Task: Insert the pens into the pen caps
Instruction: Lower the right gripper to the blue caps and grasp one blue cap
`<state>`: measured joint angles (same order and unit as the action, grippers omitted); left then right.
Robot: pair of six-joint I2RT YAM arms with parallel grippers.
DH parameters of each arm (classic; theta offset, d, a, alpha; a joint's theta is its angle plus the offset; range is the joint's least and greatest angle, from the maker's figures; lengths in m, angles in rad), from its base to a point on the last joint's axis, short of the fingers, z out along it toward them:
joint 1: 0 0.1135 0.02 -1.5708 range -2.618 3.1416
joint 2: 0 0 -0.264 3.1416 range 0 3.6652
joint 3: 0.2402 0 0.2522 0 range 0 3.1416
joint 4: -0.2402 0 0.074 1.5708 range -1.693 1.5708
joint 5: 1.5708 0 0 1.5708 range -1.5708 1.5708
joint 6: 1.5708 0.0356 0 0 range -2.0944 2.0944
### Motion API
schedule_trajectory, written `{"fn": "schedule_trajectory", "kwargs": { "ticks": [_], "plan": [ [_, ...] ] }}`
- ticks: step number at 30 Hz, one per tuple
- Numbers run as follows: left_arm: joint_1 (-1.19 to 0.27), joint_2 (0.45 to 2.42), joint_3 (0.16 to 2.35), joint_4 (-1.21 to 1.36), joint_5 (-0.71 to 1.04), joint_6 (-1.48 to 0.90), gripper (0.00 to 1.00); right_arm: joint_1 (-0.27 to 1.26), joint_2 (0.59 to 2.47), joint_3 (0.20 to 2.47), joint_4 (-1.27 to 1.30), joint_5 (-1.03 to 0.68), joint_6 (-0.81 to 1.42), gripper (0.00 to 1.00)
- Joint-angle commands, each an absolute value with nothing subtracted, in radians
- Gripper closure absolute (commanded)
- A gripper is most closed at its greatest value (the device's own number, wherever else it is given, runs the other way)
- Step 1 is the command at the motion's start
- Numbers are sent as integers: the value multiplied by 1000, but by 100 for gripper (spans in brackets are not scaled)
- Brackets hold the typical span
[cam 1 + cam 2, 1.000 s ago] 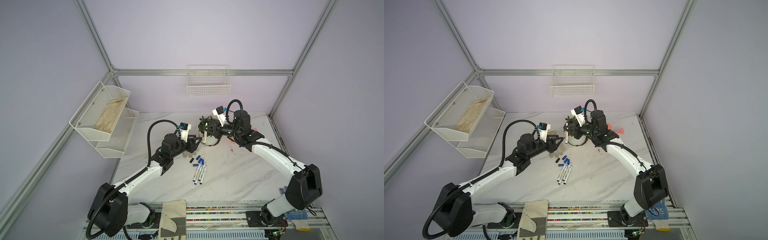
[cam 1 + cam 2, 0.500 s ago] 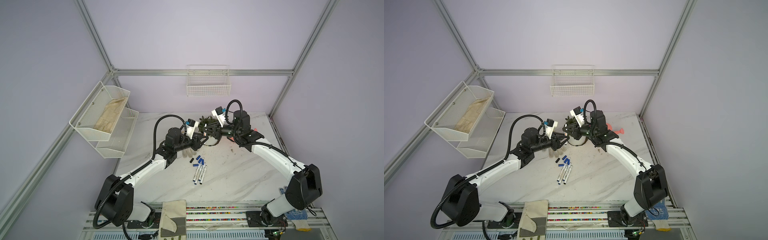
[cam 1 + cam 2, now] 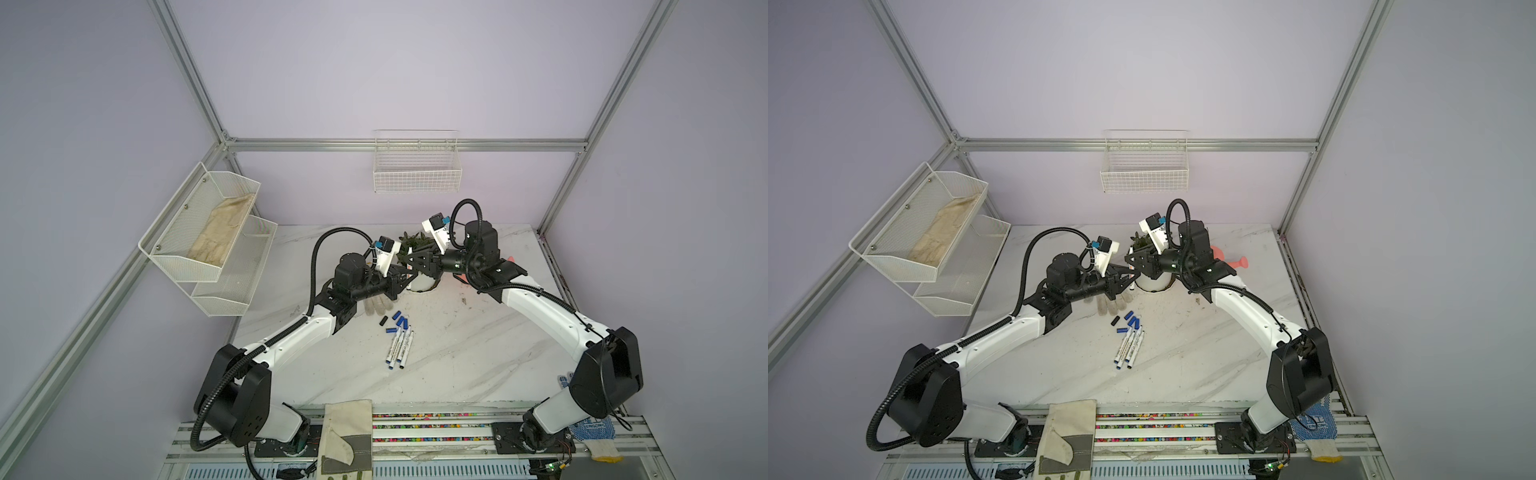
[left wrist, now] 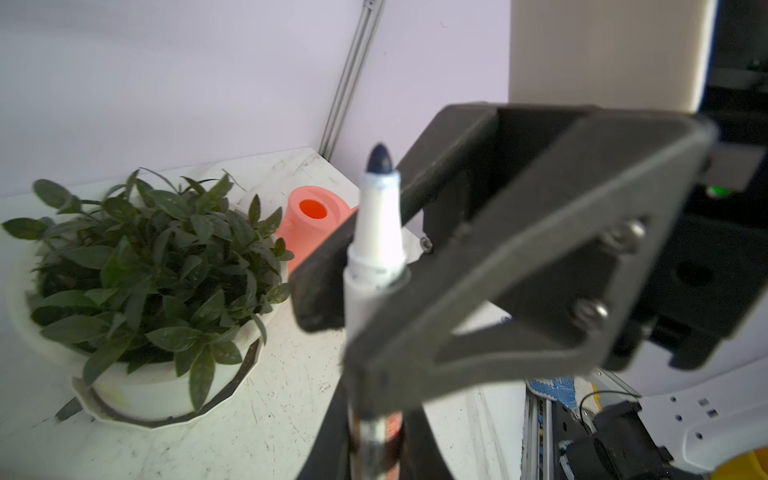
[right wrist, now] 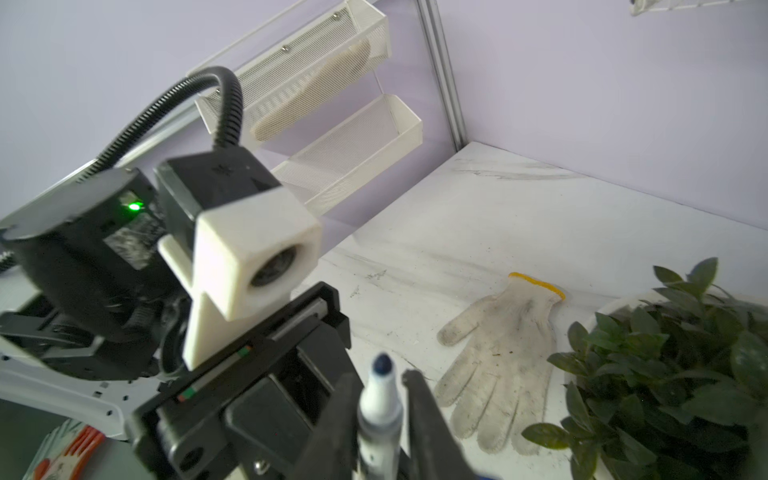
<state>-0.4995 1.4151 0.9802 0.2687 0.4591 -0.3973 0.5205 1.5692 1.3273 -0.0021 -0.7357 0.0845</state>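
Compared with a second ago, the left arm has swung in toward the plant pot. Back then its hand hung well short of the pot, and now it's right up against the right hand, just beside the pot.

The left hand has closed and is clamped tight on the lower barrel of a pen. The pen stands upright with its dark blue tip bare.

The right hand was pinched shut before and has loosened. Its fingers sit either side of the same pen higher up with a sliver of gap showing, so it's narrowly open and not really gripping.

Writing-wise, there's a red and black label on the pen down by the left fingers, but it's too blurred to read.

The other pens lie together on the table on the pot's near side. Their dark print is too small to make out. The loose caps sit between them and the pot. A grubby white glove lies flat just beside the pot.
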Motion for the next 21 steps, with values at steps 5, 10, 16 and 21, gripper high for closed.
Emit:
{"fn": "schedule_trajectory", "kwargs": {
  "ticks": [5, 10, 16, 21],
  "plan": [
    [-465, 1271, 749, 270, -184, -578, 100, 653, 1667, 1332, -274, -474, -91, 45],
    [-465, 1218, 656, 177, -309, -646, 100, 735, 1788, 1378, -377, -343, -137, 44],
    [-465, 1191, 622, 81, -338, -691, 100, 739, 1892, 1460, -441, -325, -119, 44],
    [-466, 1183, 605, 68, -318, -704, 100, 739, 1927, 1450, -458, -180, -78, 44]
  ]
}}
